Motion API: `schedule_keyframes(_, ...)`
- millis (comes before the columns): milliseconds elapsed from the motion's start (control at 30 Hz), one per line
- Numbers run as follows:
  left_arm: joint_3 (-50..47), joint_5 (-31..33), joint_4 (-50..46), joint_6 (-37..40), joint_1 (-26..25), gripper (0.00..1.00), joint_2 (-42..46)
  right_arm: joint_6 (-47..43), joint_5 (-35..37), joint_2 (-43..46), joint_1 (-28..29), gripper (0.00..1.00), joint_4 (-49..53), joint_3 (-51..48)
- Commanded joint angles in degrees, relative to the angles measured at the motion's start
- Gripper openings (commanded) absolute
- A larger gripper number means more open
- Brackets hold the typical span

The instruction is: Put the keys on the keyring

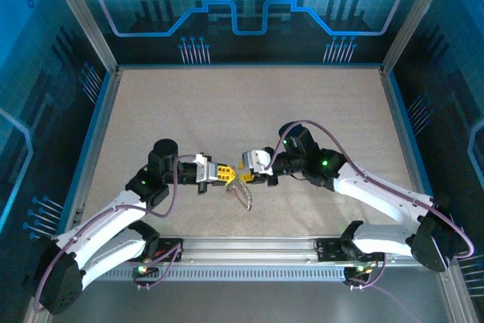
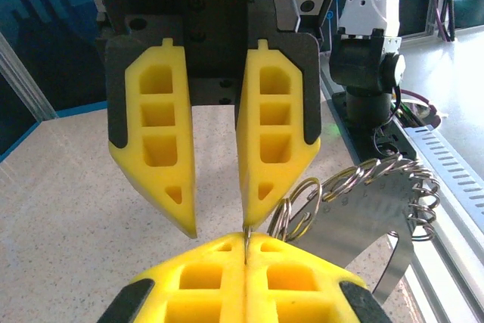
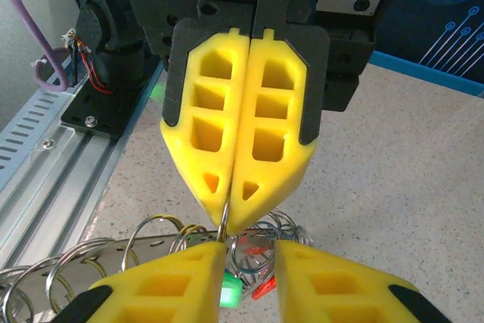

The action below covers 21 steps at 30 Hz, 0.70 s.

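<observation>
In the top view both grippers meet nose to nose at the table's middle front. My left gripper point(image 1: 224, 173) point(image 2: 246, 241) is shut on a thin wire loop of the keyring point(image 1: 243, 193) point(image 2: 302, 209), a floppy chain of silver rings with a flat metal strip point(image 2: 363, 221) hanging to the right. My right gripper point(image 1: 243, 168) point(image 3: 249, 251) is open, one finger close beside the held wire. In the right wrist view, a green key point(image 3: 231, 293) and a red key point(image 3: 265, 289) hang among the rings point(image 3: 272, 236) below the open fingers. I see no dark key.
The sandy table top point(image 1: 249, 104) stretches wide behind the grippers. An aluminium rail point(image 1: 249, 247) with both arm bases runs along the near edge. Blue panel walls point(image 1: 91, 126) fence the sides and back.
</observation>
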<state>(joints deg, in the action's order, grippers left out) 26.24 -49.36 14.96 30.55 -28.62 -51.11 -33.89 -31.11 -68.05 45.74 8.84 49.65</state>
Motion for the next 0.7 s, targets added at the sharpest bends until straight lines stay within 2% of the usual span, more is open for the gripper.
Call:
schedule_keyframes(0,0.04,-0.65,7.02,-0.86,-0.16,0.0,0.19,-0.41,-2.52,-0.28,0.92,0.28,-0.07,-1.17)
schedule_keyframes(267,0.28,-0.49,6.85,-0.6,-0.17,0.0,-0.12,-1.84,-2.41,1.0,-0.26,0.29,1.67,-1.99)
schedule_keyframes(667,-0.17,-1.26,8.96,-2.51,-0.29,0.0,-0.92,3.74,1.51,0.73,0.96,0.22,-7.87,-3.51)
